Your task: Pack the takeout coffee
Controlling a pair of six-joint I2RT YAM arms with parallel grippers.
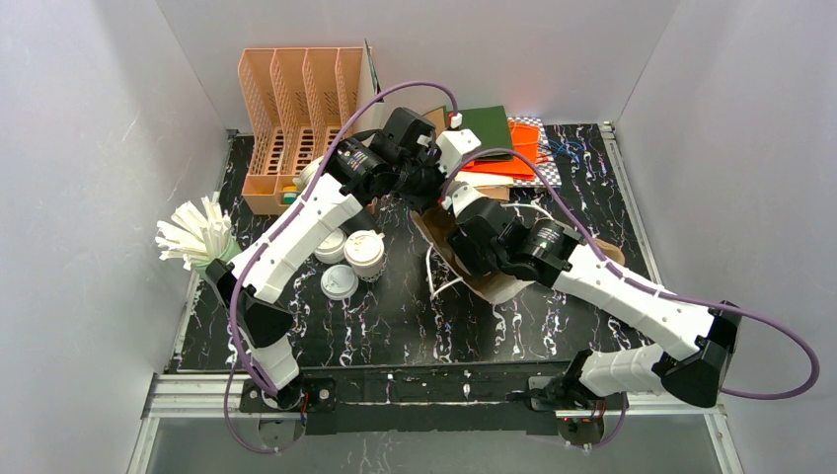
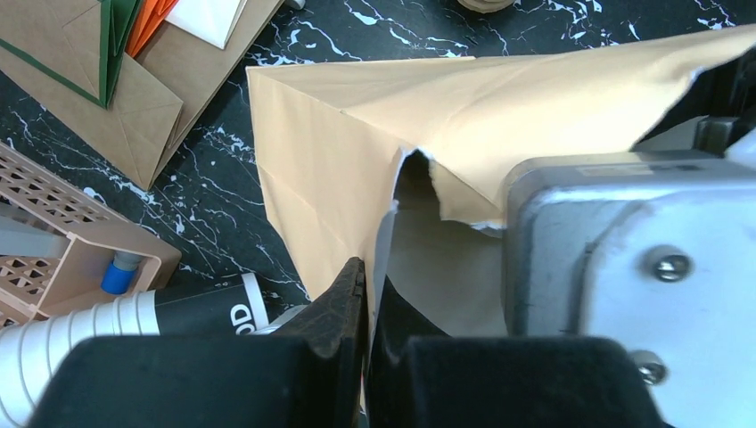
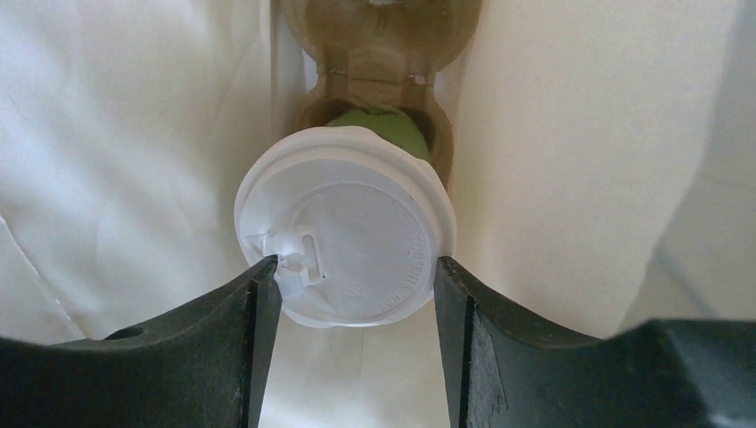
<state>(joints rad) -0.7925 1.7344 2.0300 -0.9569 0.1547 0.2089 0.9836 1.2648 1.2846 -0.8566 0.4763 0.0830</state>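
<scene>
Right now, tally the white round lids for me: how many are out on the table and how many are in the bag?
White lids on the table: 3
White lid on the green cup in the bag: 1
Total: 4

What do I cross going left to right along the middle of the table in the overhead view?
Bundle of white straws → cluster of white-lidded cups → brown paper bag.
</scene>
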